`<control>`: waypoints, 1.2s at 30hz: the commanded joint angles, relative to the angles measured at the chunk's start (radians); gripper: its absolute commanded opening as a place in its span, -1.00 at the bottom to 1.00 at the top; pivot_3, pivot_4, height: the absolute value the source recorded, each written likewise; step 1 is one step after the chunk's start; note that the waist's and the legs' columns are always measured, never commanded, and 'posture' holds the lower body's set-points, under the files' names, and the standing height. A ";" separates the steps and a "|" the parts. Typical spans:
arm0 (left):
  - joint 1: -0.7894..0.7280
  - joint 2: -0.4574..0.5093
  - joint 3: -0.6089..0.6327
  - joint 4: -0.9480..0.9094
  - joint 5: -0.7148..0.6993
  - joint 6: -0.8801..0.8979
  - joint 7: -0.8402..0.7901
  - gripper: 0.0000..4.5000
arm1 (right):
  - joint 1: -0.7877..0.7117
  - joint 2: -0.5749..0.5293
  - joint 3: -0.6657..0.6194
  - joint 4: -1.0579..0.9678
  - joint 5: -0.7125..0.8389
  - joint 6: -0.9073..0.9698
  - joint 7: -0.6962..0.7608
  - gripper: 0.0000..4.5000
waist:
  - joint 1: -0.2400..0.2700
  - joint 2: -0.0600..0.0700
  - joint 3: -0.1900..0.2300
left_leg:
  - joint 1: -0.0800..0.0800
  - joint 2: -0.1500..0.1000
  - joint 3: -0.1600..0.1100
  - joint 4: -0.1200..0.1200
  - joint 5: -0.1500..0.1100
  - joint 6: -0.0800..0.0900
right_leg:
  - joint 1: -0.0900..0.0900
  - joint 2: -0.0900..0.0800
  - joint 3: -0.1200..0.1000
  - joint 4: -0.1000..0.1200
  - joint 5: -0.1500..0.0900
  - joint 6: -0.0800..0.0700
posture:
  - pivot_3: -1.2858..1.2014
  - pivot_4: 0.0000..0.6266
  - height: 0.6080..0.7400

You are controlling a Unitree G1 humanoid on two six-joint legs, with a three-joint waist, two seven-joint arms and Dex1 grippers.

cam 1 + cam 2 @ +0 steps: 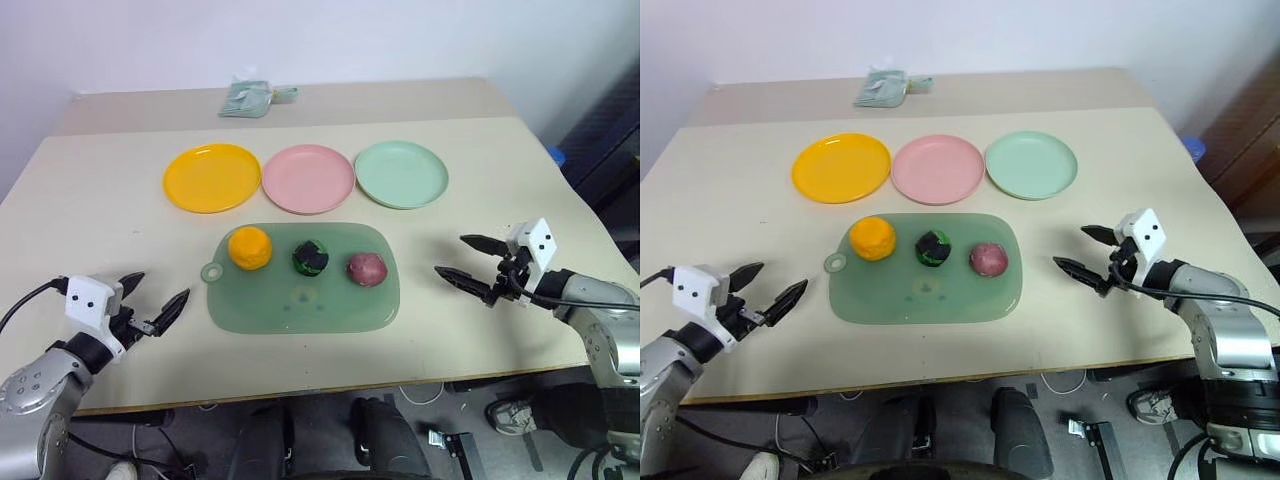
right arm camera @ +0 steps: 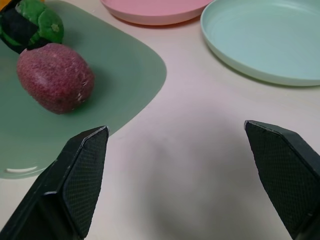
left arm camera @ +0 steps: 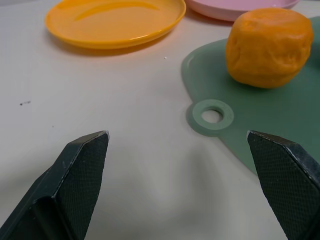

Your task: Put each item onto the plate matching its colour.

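left gripper (image 1: 158, 292): fingers spread, empty | right gripper (image 1: 462, 258): fingers spread, empty | purple lump (image 1: 366, 268): on mat (image 1: 300, 305), long axis slanting across it | orange ball (image 1: 249, 247): round, no long axis

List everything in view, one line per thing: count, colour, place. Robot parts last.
orange ball: 1, orange, left end of the mat
green-and-black lump: 1, dark green and black, middle of the mat
purple-red lump: 1, purple-red, right end of the mat
yellow-orange plate: 1, left of the plate row
pink plate: 1, middle of the row
mint green plate: 1, right of the row
cutting mat: 1, translucent green, nearer than the plates
bundle: 1, pale green, far table
table: 1, beige
left gripper: 1, black, open, left of mat
right gripper: 1, black, open, right of mat
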 commanded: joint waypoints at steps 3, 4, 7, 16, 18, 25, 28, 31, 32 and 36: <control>0.033 -0.026 0.010 -0.083 0.003 -0.022 0.036 1.00 | -0.048 -0.020 0.008 0.016 -0.014 -0.021 0.020 0.96 | 0.000 0.000 0.000 | 0.000 0.000 0.000 0.002 0.000 0.000 | 0.001 0.001 0.000 0.001 0.000 0.000 | 0.03 -0.52 1.00; 0.040 -0.032 0.009 -0.094 0.003 -0.019 0.043 1.00 | -0.056 -0.018 0.014 0.021 -0.018 -0.023 0.023 0.96 | 0.000 0.000 0.000 | 0.000 0.001 0.000 0.004 0.000 0.000 | 0.001 0.001 0.000 0.001 0.000 0.000 | 0.03 -0.52 1.00; 0.055 -0.040 0.010 -0.117 -0.001 -0.009 0.056 1.00 | -0.071 -0.008 0.027 0.028 -0.027 -0.028 0.024 0.96 | 0.000 0.000 0.000 | 0.000 0.001 -0.001 0.008 0.000 0.000 | 0.003 0.001 0.000 0.002 0.000 0.000 | 0.03 -0.52 1.00; 0.032 -0.033 -0.024 -0.130 0.007 0.019 0.078 1.00 | -0.040 0.023 0.020 -0.009 -0.037 -0.041 -0.050 0.96 | 0.002 0.000 0.000 | -0.001 0.001 -0.002 0.010 -0.001 0.001 | 0.004 0.001 0.000 0.002 0.000 0.000 | 0.03 -0.52 1.00; 0.020 -0.044 -0.038 -0.131 0.012 0.026 0.097 1.00 | -0.038 0.031 0.018 -0.013 -0.045 -0.057 -0.070 0.96 | 0.002 0.000 0.000 | -0.001 0.001 -0.002 0.010 -0.001 0.001 | 0.004 0.001 0.000 0.002 0.000 0.000 | 0.03 -0.52 1.00; -0.151 -0.055 -0.111 -0.058 0.001 0.073 0.129 1.00 | -0.018 0.063 -0.036 -0.093 0.005 -0.010 -0.152 0.96 | 0.005 0.000 0.000 | 0.000 0.000 -0.003 0.011 -0.001 0.001 | 0.005 0.002 -0.001 0.002 0.000 0.001 | 0.03 -0.52 1.00; -0.257 -0.051 -0.168 -0.051 0.010 0.105 0.130 1.00 | 0.014 0.063 -0.047 -0.169 0.029 0.008 -0.164 0.96 | 0.006 -0.001 0.000 | -0.001 0.000 -0.003 0.011 -0.001 0.001 | 0.005 0.002 -0.001 0.003 0.000 0.001 | 0.03 -0.52 1.00; -0.330 -0.051 -0.220 -0.035 0.018 0.133 0.123 1.00 | 0.017 0.064 -0.050 -0.247 0.071 0.047 -0.169 0.96 | 0.003 -0.001 0.000 | -0.001 0.000 -0.003 0.011 -0.001 0.001 | 0.006 0.003 -0.001 0.002 0.001 0.002 | 0.03 -0.52 1.00; -0.345 -0.047 -0.227 -0.026 0.015 0.138 0.114 1.00 | 0.017 0.066 -0.044 -0.279 0.086 0.066 -0.176 0.96 | 0.002 -0.001 0.000 | 0.000 0.000 -0.003 0.011 -0.001 0.001 | 0.006 0.003 0.000 0.003 0.001 0.002 | 0.03 -0.52 1.00; -0.436 -0.040 -0.338 0.035 0.079 0.151 0.099 1.00 | 0.001 0.084 0.021 -0.411 0.122 0.122 -0.198 0.96 | 0.001 0.000 0.000 | 0.000 0.000 -0.003 0.011 -0.001 0.001 | 0.006 0.005 0.000 0.003 0.001 0.003 | 0.03 -0.52 1.00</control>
